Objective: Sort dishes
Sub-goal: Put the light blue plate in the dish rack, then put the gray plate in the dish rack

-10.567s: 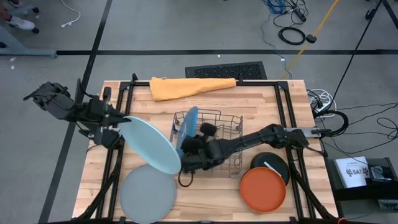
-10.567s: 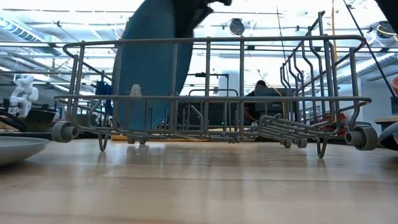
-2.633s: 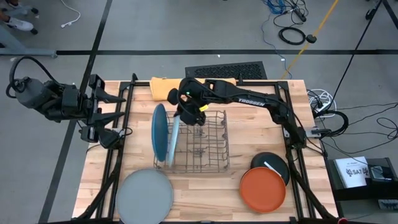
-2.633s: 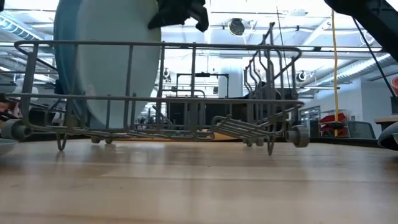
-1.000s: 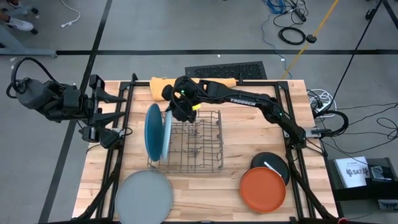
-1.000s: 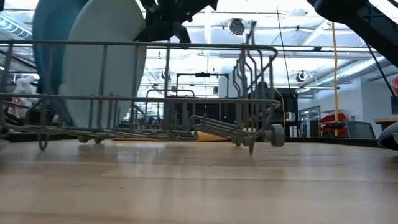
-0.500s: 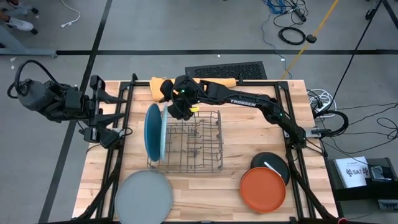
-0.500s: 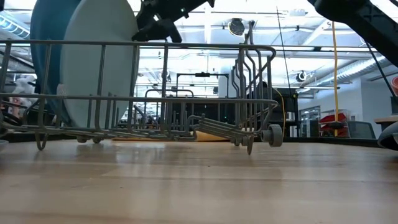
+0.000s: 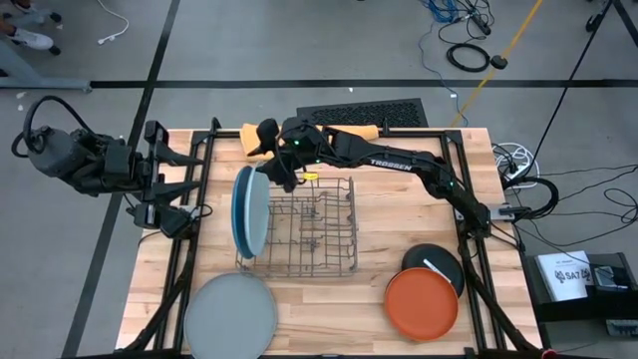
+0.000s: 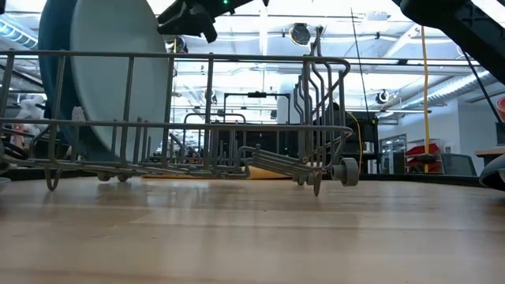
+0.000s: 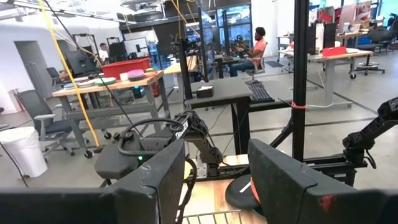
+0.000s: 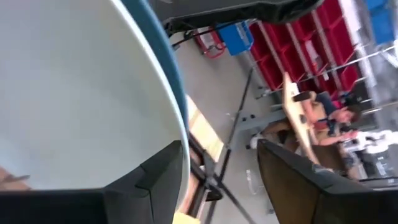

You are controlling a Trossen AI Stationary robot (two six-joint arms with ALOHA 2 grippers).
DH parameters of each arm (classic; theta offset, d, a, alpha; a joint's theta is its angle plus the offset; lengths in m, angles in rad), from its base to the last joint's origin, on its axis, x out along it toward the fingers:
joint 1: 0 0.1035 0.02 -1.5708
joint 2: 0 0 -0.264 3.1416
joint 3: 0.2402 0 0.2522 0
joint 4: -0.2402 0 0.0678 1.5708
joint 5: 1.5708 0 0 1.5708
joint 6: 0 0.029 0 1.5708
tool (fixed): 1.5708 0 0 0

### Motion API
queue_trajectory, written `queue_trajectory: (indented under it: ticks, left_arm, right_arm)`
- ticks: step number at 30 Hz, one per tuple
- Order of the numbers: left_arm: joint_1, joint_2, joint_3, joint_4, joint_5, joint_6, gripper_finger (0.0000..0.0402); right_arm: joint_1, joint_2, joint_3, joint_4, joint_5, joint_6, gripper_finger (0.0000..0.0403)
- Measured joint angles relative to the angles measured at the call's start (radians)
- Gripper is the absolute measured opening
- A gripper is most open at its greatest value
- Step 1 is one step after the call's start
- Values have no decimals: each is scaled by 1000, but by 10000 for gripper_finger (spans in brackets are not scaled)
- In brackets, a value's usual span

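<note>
So the wire dish rack (image 9: 299, 227) sits about mid tabletop (image 9: 399, 214), and at its left end two big round plates stand on edge next to each other: a darker blue plate (image 9: 237, 204) on the outside and a light blue plate (image 9: 256, 211) just inside it. From the low view the light blue one (image 10: 110, 87) covers most of the blue one (image 10: 54, 71) behind the rack wires (image 10: 237, 118).

The right gripper (image 9: 271, 152) hangs over the rack's far left corner, right above the top edges of those plates. Its fingers (image 12: 292, 180) are spread apart with the light blue plate's rim between them, against the left finger; the pale plate face fills the wrist view, not pinched.

The left gripper (image 9: 184, 170) is parked off the tabletop's left edge, well apart from the rack, fingers (image 11: 155, 180) apart and empty.

The other dishes: a large grey round plate (image 9: 230, 316) lies flat at the near left corner, a smaller orange round plate (image 9: 422, 303) lies flat near the right side, overlapping a black round plate with a white stripe (image 9: 435, 263) behind it. A folded orange cloth (image 9: 349, 131) lies along the far edge, partly under the right arm.
</note>
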Motion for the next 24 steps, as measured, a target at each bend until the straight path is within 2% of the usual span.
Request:
queue_trajectory:
  ticks: [7,14,16,21,24]
  left_arm:
    - [0,0,0,-2,0,-21,178]
    - [0,0,0,-4,0,-21,178]
    - [0,0,0,-4,0,-22,178]
    - [0,0,0,-16,0,-24,178]
    - [0,0,0,-82,0,-41,178]
  right_arm:
    - [0,14,0,-57,-7,0,208]
    - [16,24,0,-107,2,-28,255]
    - [27,24,0,-126,49,-46,265]
    - [69,8,0,-198,244,-50,267]
    - [105,-9,0,-299,298,-37,260]
